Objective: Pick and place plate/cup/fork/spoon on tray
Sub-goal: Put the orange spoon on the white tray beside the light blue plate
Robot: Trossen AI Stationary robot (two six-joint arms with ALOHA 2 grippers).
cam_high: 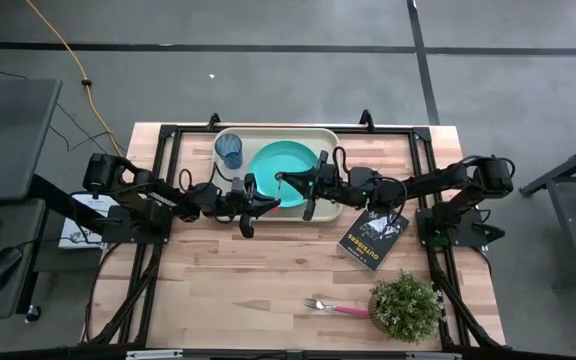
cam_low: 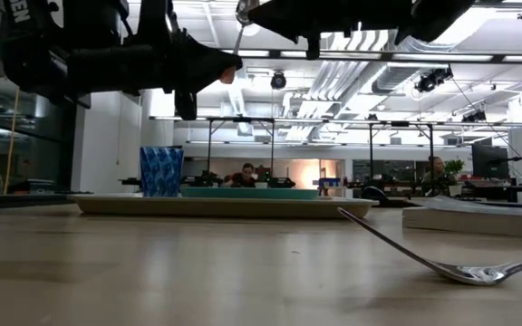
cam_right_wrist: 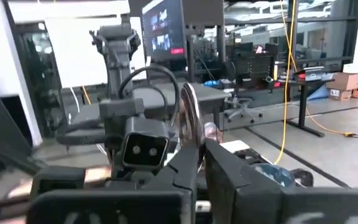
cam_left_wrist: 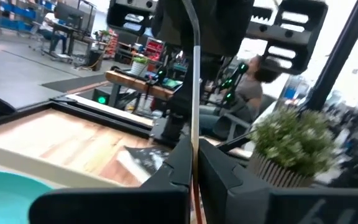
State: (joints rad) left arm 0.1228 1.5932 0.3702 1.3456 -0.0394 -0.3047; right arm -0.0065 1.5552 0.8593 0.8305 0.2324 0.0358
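The cream tray (cam_high: pixel 328 137) lies at the far middle of the table, with the turquoise plate (cam_high: pixel 286 163) and the blue cup (cam_high: pixel 230 150) standing on it. Both grippers meet above the tray's near edge. The spoon (cam_low: pixel 237 38) stands nearly upright between them, silver bowl (cam_right_wrist: pixel 188 109) up, orange handle end (cam_low: pixel 229 74) down. My left gripper (cam_high: pixel 258 200) is shut on its lower part and my right gripper (cam_high: pixel 286 181) is shut on its upper part. The fork (cam_high: pixel 334 307) lies flat near the table's front edge. My left gripper pinches the spoon's thin handle (cam_left_wrist: pixel 195 155) between its two fingers, near the orange lower end. The fingers come level from the table's left and lie across the handle. The spoon rises upright from the hold, clear of the tray. My right gripper pinches the spoon's neck just under the bowl (cam_right_wrist: pixel 193 140) between its two fingers. It comes from the table's right, higher than the left gripper. The bowl stands up past the fingertips, edge-on in the right wrist view.
A black book (cam_high: pixel 373 238) lies right of the tray's near corner. A potted plant (cam_high: pixel 405 305) stands at the front right, just beside the fork. Bare wooden table (cam_high: pixel 228 280) spreads across the front left and middle.
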